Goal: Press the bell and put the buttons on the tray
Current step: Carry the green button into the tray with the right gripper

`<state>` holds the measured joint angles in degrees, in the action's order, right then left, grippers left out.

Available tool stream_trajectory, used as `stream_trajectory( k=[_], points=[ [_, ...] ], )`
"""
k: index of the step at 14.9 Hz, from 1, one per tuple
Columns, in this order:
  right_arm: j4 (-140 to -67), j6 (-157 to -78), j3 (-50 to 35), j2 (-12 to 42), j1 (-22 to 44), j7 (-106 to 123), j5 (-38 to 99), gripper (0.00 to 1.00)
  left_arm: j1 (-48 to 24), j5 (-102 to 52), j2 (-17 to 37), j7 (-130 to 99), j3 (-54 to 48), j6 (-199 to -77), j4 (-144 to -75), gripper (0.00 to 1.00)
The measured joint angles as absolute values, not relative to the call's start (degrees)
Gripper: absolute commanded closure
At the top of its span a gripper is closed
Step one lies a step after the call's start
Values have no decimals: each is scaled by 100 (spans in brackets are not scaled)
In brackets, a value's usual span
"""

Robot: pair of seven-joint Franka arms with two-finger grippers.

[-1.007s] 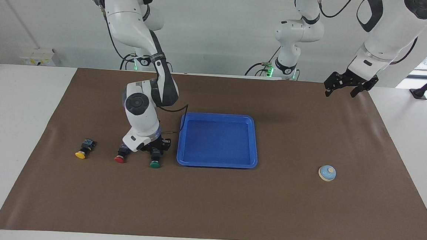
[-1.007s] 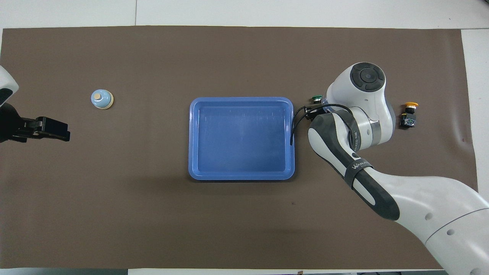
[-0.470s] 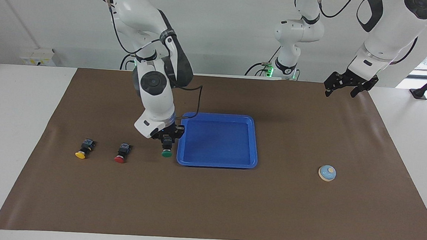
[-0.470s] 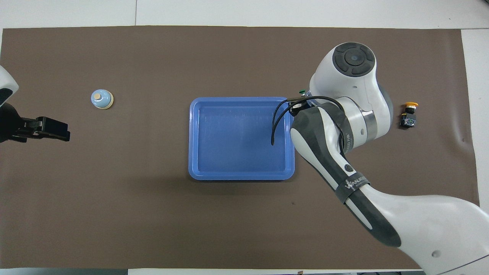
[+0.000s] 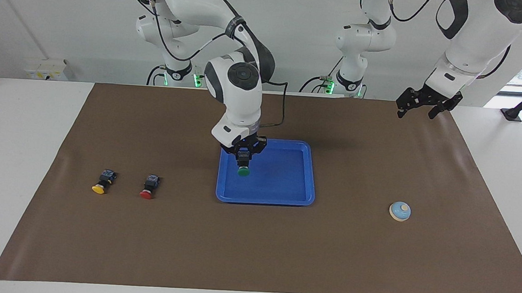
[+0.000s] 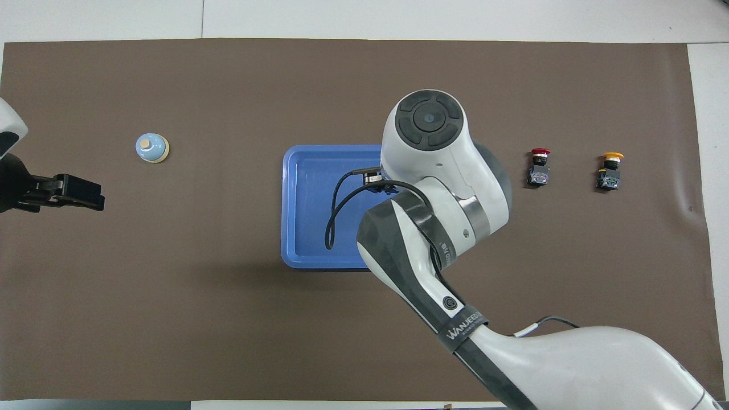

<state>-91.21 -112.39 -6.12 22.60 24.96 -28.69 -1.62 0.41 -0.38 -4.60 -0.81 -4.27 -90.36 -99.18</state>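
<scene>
My right gripper [image 5: 243, 156] is shut on the black body of the green button [image 5: 243, 171] and holds it level, cap toward the facing camera, just above the blue tray [image 5: 286, 184] at the right arm's end. In the overhead view the arm's wrist hides both. On the mat beside the tray [image 6: 304, 199] lies the red button [image 5: 149, 187] [image 6: 538, 168], with the yellow button [image 5: 102, 181] [image 6: 609, 171] further toward the right arm's end. The light-blue bell [image 5: 400, 211] [image 6: 152, 148] sits toward the left arm's end. My left gripper [image 5: 418, 111] [image 6: 94, 196] waits open in the air over the mat's edge by its base.
A brown mat [image 5: 254, 255] covers most of the white table [image 5: 20, 159]. The right arm's wrist and forearm [image 6: 433, 228] hang over the tray's half toward the right arm's end.
The right gripper lifted the green button off the mat beside the red button and carried it over the tray. The left arm stayed still.
</scene>
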Motion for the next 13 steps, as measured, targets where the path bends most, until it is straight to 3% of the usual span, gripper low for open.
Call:
stream_trajectory(
  k=[6,13],
  points=[
    [-10114,-12553,-565,2388,2501,-3024,-162,100,41,-38,-460,-82,-427,-9036,-9917,0],
    [-10374,-12758,-551,2384,2392,-3665,-127,100,41,-38,-460,-82,-427,-9036,-9917,0]
  ],
)
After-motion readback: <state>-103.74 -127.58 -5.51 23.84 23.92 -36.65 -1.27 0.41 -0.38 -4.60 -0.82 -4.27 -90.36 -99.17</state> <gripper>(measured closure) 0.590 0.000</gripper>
